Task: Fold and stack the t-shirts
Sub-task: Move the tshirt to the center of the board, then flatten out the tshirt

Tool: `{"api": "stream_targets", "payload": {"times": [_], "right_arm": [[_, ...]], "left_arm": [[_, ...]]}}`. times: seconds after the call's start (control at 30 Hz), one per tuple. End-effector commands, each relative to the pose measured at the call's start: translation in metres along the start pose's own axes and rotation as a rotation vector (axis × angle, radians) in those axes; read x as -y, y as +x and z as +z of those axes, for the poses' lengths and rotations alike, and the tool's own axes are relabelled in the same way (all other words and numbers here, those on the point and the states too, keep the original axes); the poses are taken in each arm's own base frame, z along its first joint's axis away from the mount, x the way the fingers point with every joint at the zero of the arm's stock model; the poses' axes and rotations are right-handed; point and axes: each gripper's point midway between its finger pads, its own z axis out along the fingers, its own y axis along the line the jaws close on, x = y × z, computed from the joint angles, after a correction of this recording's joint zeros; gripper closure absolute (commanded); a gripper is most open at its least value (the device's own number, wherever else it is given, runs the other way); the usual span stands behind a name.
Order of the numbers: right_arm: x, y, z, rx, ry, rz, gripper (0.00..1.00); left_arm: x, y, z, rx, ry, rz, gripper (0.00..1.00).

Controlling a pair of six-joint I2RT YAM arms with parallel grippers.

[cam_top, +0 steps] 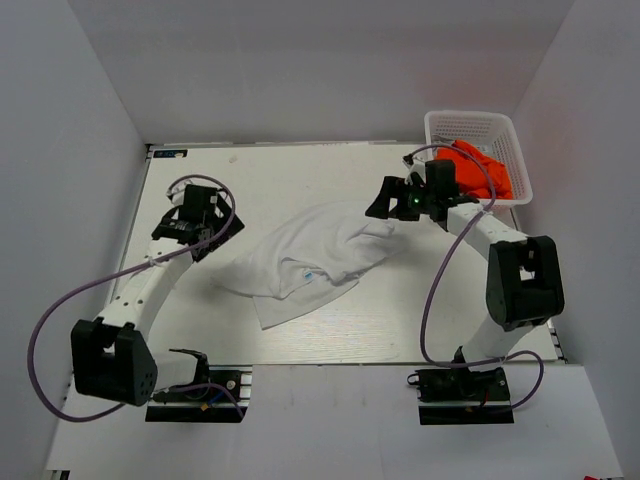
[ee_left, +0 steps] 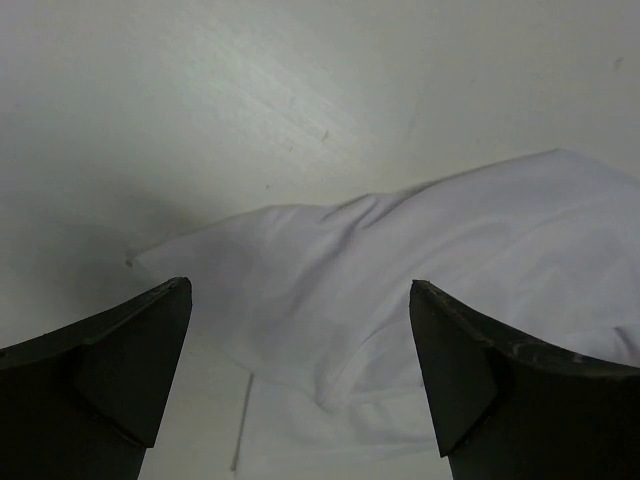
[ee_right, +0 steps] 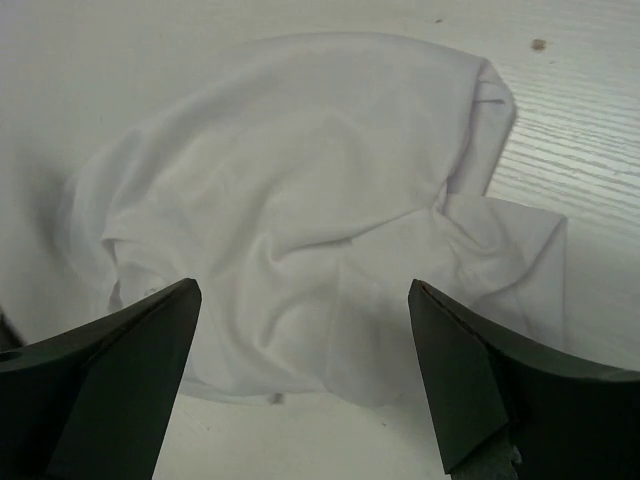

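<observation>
The right gripper (ee_right: 300, 290) stands wide open and empty, poised over the far right end of the white t-shirt (cam_top: 310, 260). The left gripper (ee_left: 300, 290), equally wide and empty, faces the shirt's left edge without touching it. The shirt lies crumpled mid-table (cam_top: 250, 170), its long axis running diagonally between the arms; the right looks nearer. The orange t-shirt (cam_top: 482, 165) sits in the basket (cam_top: 470, 122)

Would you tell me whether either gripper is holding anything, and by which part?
Nothing is held: the left gripper and right gripper are both open and empty, near the white t-shirt.
</observation>
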Motion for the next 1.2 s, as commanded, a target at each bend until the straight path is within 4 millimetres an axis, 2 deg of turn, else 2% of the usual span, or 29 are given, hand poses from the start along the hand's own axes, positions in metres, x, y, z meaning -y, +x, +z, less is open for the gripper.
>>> {"api": "stream_targets", "payload": {"times": [0.0,0.1,0.17,0.3,0.33,0.4,0.43,0.6,0.67,0.7,0.73,0.8,0.83,0.9,0.93,0.97,1.0,1.03,1.1,1.13,1.17], "right_arm": [[-0.001,-0.005,-0.016,0.050,0.117,-0.070,0.10],[-0.001,0.032,-0.019,-0.020,0.157,-0.050,0.10],[-0.002,0.053,-0.018,-0.066,0.176,-0.041,0.10],[-0.023,0.084,-0.017,-0.140,0.163,-0.082,0.10],[-0.035,0.096,-0.013,-0.173,0.141,-0.105,0.10],[-0.041,0.103,-0.013,-0.198,0.141,-0.112,0.10],[-0.050,0.112,-0.010,-0.217,0.136,-0.140,0.10],[-0.065,0.126,-0.005,-0.228,0.123,-0.164,0.10],[-0.071,0.137,-0.002,-0.254,0.097,-0.147,0.10],[-0.074,0.135,0.001,-0.239,0.085,-0.141,0.10],[-0.072,0.143,0.004,-0.256,0.094,-0.112,0.10],[-0.074,0.144,0.008,-0.255,0.094,-0.097,0.10],[-0.075,0.145,0.010,-0.255,0.098,-0.081,0.10],[-0.073,0.145,0.015,-0.246,0.108,-0.066,0.13],[-0.074,0.141,0.018,-0.223,0.109,-0.049,0.15],[-0.074,0.136,0.022,-0.194,0.112,-0.030,0.17],[-0.070,0.134,0.024,-0.182,0.125,-0.011,0.22],[-0.073,0.125,0.028,-0.141,0.121,-0.002,0.25],[-0.070,0.120,0.034,-0.123,0.156,0.063,0.31],[-0.063,0.121,0.034,-0.129,0.196,0.083,0.37],[-0.067,0.110,0.041,-0.115,0.202,0.112,0.43]], "left_arm": [[-0.015,0.052,0.003,-0.188,-0.031,-0.007,0.00],[-0.029,0.081,0.010,-0.286,-0.062,0.005,0.00],[-0.035,0.090,0.012,-0.305,-0.069,0.008,0.00],[-0.052,0.109,0.018,-0.357,-0.139,0.004,0.00],[-0.058,0.116,0.020,-0.375,-0.160,0.000,0.00],[-0.066,0.125,0.022,-0.390,-0.177,0.004,0.00],[-0.069,0.128,0.022,-0.396,-0.185,-0.003,0.00],[-0.061,0.122,0.036,-0.333,-0.139,-0.024,0.01],[-0.058,0.121,0.042,-0.339,-0.125,-0.041,0.05],[-0.057,0.122,0.046,-0.340,-0.126,-0.041,0.07],[-0.056,0.123,0.048,-0.339,-0.125,-0.041,0.11],[-0.056,0.121,0.054,-0.328,-0.128,-0.040,0.14],[-0.059,0.126,0.057,-0.344,-0.145,-0.036,0.23],[-0.062,0.130,0.060,-0.358,-0.160,-0.032,0.33],[-0.063,0.129,0.063,-0.349,-0.166,-0.031,0.46],[-0.065,0.132,0.064,-0.360,-0.177,-0.028,0.53],[-0.065,0.132,0.064,-0.360,-0.177,-0.028,0.64],[-0.064,0.131,0.065,-0.354,-0.171,-0.030,0.83],[-0.061,0.128,0.066,-0.348,-0.162,-0.022,0.99],[-0.058,0.125,0.066,-0.342,-0.156,-0.024,1.00],[-0.054,0.121,0.066,-0.333,-0.147,-0.026,1.00]]}}
